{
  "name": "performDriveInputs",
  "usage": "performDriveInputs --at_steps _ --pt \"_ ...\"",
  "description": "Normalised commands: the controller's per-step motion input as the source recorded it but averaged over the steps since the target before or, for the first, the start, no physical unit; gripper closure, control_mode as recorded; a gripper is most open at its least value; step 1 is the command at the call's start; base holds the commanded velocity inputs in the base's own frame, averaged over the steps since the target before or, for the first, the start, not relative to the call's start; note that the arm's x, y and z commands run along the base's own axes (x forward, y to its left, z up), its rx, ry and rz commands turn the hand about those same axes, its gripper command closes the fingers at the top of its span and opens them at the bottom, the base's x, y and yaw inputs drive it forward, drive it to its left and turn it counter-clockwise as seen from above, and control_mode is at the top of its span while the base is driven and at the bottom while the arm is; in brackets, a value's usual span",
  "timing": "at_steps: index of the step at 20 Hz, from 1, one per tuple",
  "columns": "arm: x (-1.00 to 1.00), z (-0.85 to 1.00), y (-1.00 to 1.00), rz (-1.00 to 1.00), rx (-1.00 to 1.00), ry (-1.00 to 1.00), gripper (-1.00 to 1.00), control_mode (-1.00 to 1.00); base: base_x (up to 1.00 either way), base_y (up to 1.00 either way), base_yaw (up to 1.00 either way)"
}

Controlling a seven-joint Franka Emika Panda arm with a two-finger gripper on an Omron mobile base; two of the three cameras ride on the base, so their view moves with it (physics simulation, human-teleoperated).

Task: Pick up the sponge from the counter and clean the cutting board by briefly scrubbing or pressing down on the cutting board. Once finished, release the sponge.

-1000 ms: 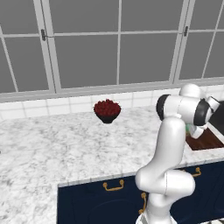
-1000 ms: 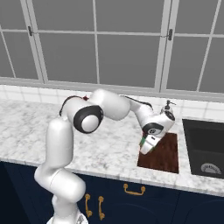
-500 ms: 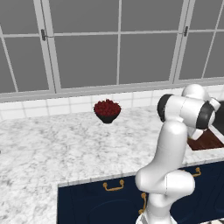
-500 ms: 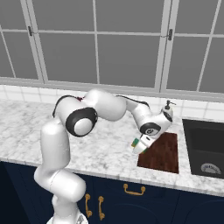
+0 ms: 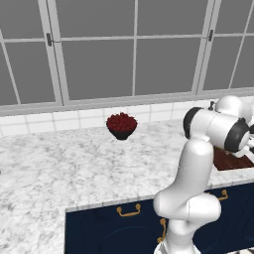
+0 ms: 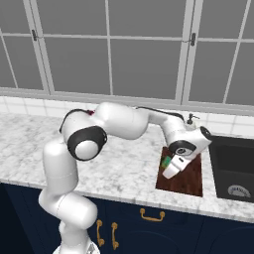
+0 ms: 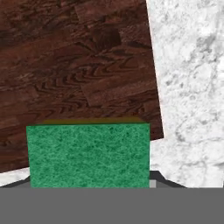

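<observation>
The green sponge (image 7: 87,155), with a yellow strip along its far edge, sits between my fingers in the hand view, and my gripper (image 6: 171,166) is shut on it. The sponge (image 6: 167,160) is low over the left edge of the dark reddish-brown cutting board (image 6: 191,173). In the hand view the cutting board (image 7: 78,65) lies under and beyond the sponge, with the marbled counter (image 7: 192,87) to its right. From the left base view a sliver of the cutting board (image 5: 230,161) shows behind the arm.
The black sink basin (image 6: 233,163) lies just right of the board. A small dispenser (image 6: 190,119) stands behind the board by the wall. A dark bowl of red fruit (image 5: 121,125) sits at the back of the counter (image 5: 74,168), well left of the arm.
The hand has shifted a little over the board's left part with the sponge still held. The arm's elbow has swung lower and to the left.
</observation>
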Motion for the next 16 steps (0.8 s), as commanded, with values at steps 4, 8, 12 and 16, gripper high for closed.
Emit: performDriveInputs --at_steps 4,8,12,16 --pt "-0.33 -0.17 -0.83 -0.06 0.0 0.0 1.0 -1.0 0.0 0.0 0.0" --pt "-0.2 -0.49 -0.31 -0.03 0.0 0.0 1.0 -1.0 0.0 0.0 0.0" --pt "0.03 -0.68 0.08 0.0 0.08 0.0 1.0 -1.0 0.0 0.0 0.0" --pt "0.08 -0.43 0.24 0.0 0.09 0.11 1.0 -1.0 0.0 0.0 0.0"
